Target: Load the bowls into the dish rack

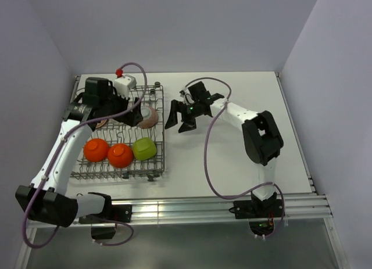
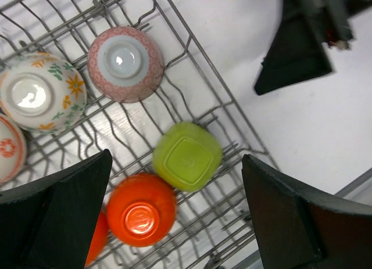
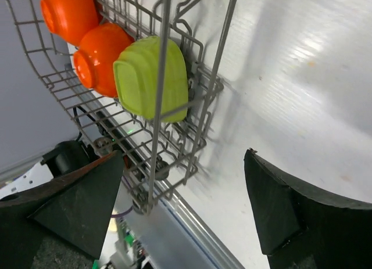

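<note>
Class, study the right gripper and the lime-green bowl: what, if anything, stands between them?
The dish rack's wire side wall stands between the right gripper and the lime-green bowl; its wires cross the bowl in the right wrist view.

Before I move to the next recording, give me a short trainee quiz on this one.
1. True or false: the green bowl lies upside down in the dish rack.
2. What does the right tool hold? A) an orange bowl B) nothing C) a pink bowl
3. How many orange bowls are in the dish rack?
Key: 1 true; 2 B; 3 two.
</note>
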Available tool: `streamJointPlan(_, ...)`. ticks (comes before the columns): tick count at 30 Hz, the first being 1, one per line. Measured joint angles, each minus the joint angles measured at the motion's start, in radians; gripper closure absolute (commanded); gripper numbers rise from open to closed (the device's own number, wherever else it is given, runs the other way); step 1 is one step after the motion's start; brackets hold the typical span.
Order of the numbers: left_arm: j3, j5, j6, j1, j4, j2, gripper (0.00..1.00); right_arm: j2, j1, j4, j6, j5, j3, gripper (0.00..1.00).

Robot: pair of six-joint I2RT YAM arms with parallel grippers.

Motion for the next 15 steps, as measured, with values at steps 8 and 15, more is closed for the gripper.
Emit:
streamJointPlan(8,0.067,0.112,-0.149,0.163,-0.003,0.135,0.01,-0.254,-0.143,-0.061,-0.124,0.068,-0.043,0.06)
streamJointPlan(15,0.150,0.107,-0.219,0.163,0.049,0.278,0.00,-0.412,-0.298,-0.124,-0.254,0.154,-0.063,0.01)
